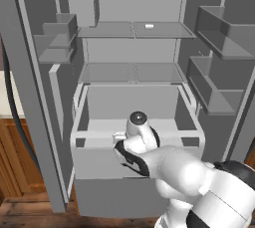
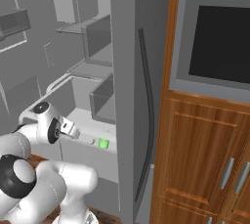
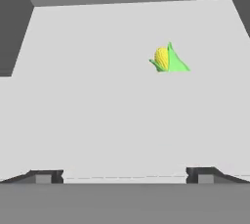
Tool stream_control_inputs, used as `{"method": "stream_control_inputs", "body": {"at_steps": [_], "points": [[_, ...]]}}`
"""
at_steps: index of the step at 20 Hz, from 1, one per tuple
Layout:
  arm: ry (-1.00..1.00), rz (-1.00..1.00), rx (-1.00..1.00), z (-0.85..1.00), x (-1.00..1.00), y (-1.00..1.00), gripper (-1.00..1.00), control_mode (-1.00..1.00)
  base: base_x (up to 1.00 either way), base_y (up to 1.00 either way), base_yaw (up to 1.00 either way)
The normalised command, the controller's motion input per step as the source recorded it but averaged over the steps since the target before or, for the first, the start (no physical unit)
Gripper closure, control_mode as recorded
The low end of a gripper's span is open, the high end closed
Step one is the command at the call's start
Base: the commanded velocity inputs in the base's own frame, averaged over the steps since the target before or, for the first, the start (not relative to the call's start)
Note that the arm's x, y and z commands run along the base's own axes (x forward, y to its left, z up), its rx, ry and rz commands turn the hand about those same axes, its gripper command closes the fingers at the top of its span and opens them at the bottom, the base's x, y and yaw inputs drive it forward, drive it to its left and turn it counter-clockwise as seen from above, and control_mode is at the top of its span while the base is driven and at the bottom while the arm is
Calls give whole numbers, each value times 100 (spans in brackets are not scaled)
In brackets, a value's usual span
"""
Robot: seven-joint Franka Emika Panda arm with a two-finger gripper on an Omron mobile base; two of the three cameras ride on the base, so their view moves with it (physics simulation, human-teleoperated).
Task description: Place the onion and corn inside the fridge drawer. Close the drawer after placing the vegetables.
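Observation:
The fridge drawer (image 1: pixel 99 165) stands pulled out below the lower shelf, and its pale floor (image 3: pixel 97 100) spreads under the hand. The corn (image 3: pixel 167 60), green husk with a yellow end, lies on that floor, ahead and to the right of the fingers. It also shows as a green spot (image 2: pixel 103 143) inside the drawer's near right part. My gripper (image 3: pixel 124 175) hangs over the drawer, open, fingertips spread wide with nothing between them. The arm's wrist (image 1: pixel 138 122) hovers above the drawer's front half. The onion is out of view.
Grey shelves (image 1: pixel 134 30) sit above the drawer, with a small white item (image 1: pixel 148 26) on the top one. Door bins (image 1: pixel 221 38) flank both sides. The right fridge door (image 2: pixel 132 96) stands edge-on, beside wooden cabinets (image 2: pixel 205 159) and a dark oven window (image 2: pixel 219 44).

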Motion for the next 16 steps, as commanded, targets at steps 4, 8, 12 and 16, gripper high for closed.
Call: {"method": "stream_control_inputs", "body": {"at_steps": [4, 8, 12, 16], "points": [[0, 1, 0, 31, 100, -12, -100, -100, 0, 0, 0], [0, -1, 0, 49, 38, 2, -100, -100, 0, 0, 0], [-1, 0, 6, 17, -92, 3, -100, -100, 0, 0, 0], [-1, -2, 5, 39, -31, 3, -100, -100, 0, 0, 0]]}}
